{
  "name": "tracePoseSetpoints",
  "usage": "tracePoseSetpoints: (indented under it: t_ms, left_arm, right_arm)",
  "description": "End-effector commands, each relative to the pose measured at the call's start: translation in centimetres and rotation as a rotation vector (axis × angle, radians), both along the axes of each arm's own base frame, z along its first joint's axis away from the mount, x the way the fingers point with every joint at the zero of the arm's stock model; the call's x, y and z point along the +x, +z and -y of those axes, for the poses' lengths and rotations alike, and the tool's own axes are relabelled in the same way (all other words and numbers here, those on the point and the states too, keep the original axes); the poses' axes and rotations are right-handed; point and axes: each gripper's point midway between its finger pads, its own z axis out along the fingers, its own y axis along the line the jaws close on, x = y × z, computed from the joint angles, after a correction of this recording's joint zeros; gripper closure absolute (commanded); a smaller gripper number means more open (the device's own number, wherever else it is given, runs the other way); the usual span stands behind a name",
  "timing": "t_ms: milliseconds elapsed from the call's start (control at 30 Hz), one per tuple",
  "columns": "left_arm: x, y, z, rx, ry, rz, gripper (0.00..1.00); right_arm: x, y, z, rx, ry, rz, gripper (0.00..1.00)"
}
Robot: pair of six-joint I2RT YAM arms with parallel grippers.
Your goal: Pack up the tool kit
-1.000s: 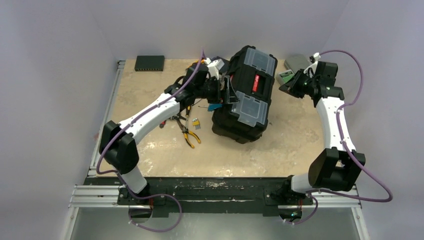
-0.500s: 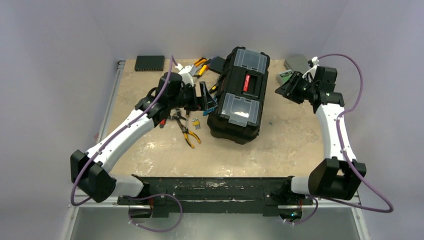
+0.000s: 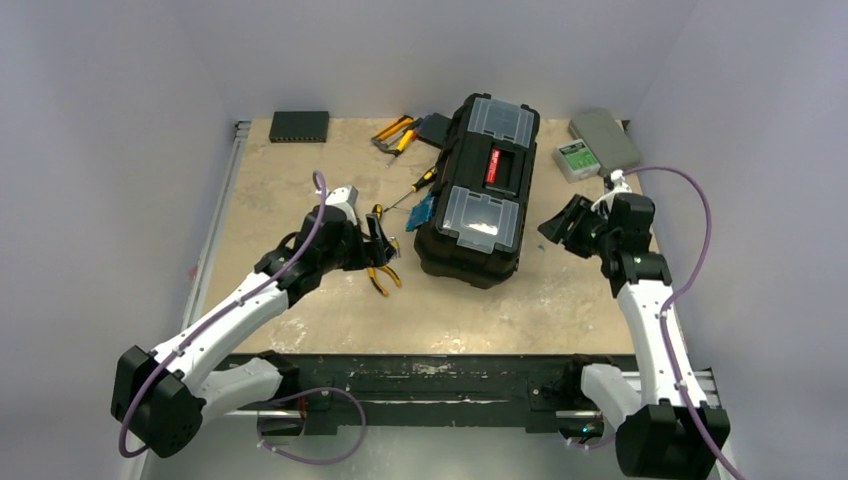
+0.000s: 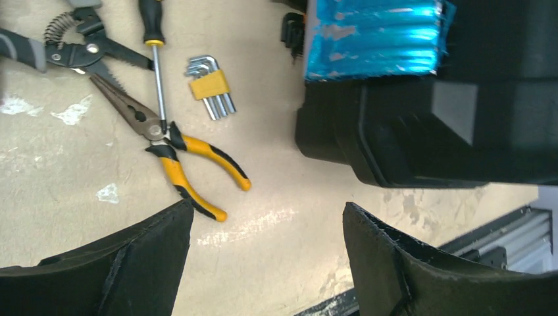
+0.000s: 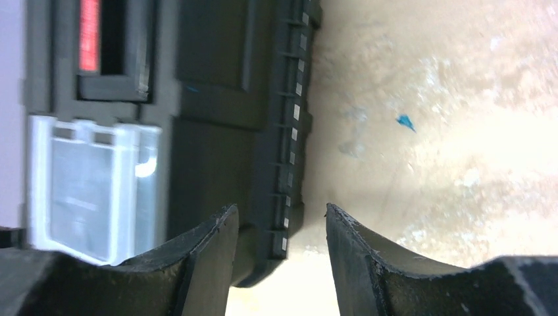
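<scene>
Both pincers (image 4: 266, 210) (image 5: 281, 209) apparently off toolbox (image 3: 478, 195) now

Toolbox (image 3: 480, 190) sitting mid-scene. Pliers (image 4: 161, 131) and hex key set (image 4: 212, 89) just left of its front corner. Screwdriver (image 3: 418, 185) also left, further back. More hand tools (image 3: 395, 132) behind that. Flat box (image 3: 299, 125) back-left corner, small case (image 3: 598, 140) back-right.

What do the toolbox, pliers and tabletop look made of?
Toolbox: moulded black plastic, matt, judging by its ribbed, stepped edges. Its clear lids look like transparent plastic.
Pliers: dull dark steel nose. The yellow-black grips are probably rubbery plastic.
Tabletop: beige board, worn and blotchy. Wood or laminate, cannot tell which.
</scene>
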Motion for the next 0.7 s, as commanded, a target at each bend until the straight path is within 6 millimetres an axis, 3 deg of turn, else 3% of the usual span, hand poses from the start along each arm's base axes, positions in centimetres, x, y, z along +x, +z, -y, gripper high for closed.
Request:
tracePoseSetpoints:
  t_ms: [0, 200, 367, 633, 667]
  left_arm:
    - [2.1, -0.6, -0.9, -0.004, 0.125, 0.029, 0.19]
    - [3.2, -4.2, 0.1, 0.01, 0.154, -0.072, 0.21]
    - [4.3, -6.8, 0.4, 0.017, 0.203, -0.115, 0.2]
    - [6.1, -9.4, 4.2, -0.077, 0.152, -0.189, 0.21]
    - [6.6, -9.0, 4.9, -0.103, 0.137, -0.173, 0.21]
  right_arm:
    - [-0.4, -1.4, 1.8, -0.02, -0.138, 0.031, 0.49]
    - [-1.8, -5.3, 3.2, -0.033, -0.252, -0.021, 0.5]
    - [-1.6, -8.1, 3.6, -0.007, -0.309, -0.066, 0.5]
    - [1.1, -10.6, -1.0, 0.209, -0.116, -0.075, 0.55]
    - [1.4, -10.9, -1.7, 0.238, -0.078, -0.087, 0.56]
